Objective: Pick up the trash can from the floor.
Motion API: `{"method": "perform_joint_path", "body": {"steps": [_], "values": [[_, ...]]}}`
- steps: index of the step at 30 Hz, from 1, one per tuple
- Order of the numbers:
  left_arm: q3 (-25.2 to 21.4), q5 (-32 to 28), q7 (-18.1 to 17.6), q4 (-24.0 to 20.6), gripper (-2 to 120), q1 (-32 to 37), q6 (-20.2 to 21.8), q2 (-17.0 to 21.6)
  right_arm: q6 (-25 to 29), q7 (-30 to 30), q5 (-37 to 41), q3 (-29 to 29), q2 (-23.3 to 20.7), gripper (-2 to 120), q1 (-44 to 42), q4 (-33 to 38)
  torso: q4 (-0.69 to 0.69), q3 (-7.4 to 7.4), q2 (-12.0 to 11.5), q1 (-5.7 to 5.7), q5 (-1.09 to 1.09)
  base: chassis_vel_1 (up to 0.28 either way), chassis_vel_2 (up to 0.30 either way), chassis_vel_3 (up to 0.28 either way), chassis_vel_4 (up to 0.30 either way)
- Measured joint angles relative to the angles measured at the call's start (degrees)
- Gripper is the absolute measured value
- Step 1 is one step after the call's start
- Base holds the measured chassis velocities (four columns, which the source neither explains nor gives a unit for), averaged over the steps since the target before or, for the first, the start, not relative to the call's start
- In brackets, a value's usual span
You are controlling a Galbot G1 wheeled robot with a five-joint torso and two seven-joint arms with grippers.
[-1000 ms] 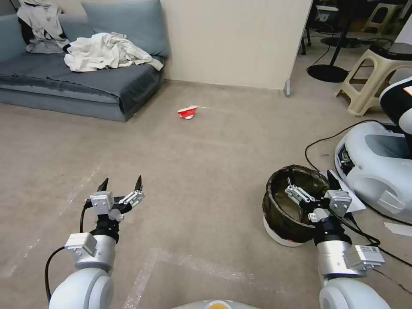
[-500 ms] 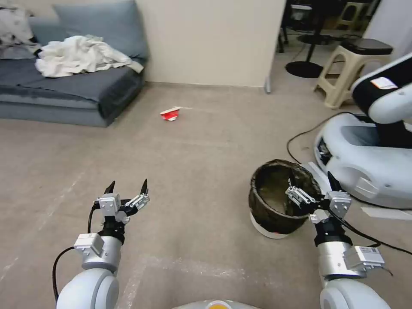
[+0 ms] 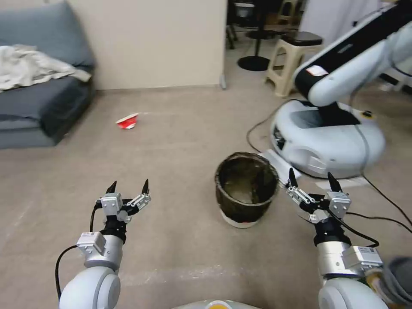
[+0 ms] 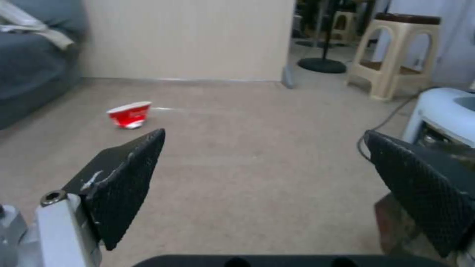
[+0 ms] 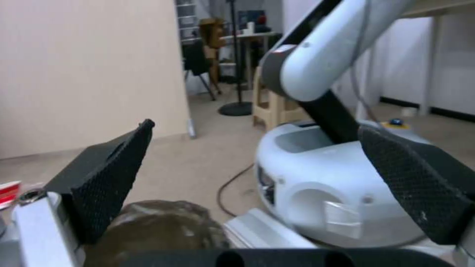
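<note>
Between our arms: trash can (image 3: 246,189), upright on floor (image 3: 180,154).
Left gripper (image 3: 127,189), right gripper (image 3: 312,182): both spread, empty.
Grip: we'd guess light, slippery liner; pinch the rim.

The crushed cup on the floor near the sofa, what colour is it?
Red with a white rim; the crushed cup shows best in the left wrist view.

Both arms held forward, left pincer (image 3: 128,187) spread wide, right pincer (image 3: 312,177) spread wide

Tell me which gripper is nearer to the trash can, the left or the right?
The right gripper: its open fingers hover just beside the trash can, while the left gripper is farther away.
</note>
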Motion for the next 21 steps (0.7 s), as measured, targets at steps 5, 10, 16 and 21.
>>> {"method": "perform_joint_path", "body": {"steps": [5,10,16,21], "values": [[0.0,0.0,-0.2,0.3,100,-0.2,-0.1,0.0,0.5,0.0,0.0,-0.1,0.0,100,0.0,-0.2,0.04,0.00,0.0,0.00,0.00,-0.022,-0.031,-0.028,-0.042],[0.0,0.0,-0.2,0.3,100,-0.3,-0.2,0.0,0.8,0.0,0.1,-0.1,0.0,100,0.0,-0.2,0.02,0.00,0.0,0.00,0.00,0.000,0.000,0.000,0.000],[0.2,0.0,-0.2,0.6,100,-0.3,-0.4,0.1,1.7,-0.6,0.1,0.2,0.1,100,-0.1,-0.5,0.03,0.00,0.0,0.00,0.00,0.000,0.000,0.000,0.000],[0.3,0.0,0.5,0.7,100,-0.2,-1.2,0.1,2.5,-1.0,0.2,0.4,0.2,100,-0.2,-0.7,0.02,0.00,0.0,0.00,0.00,0.000,0.000,0.000,0.000]]}}
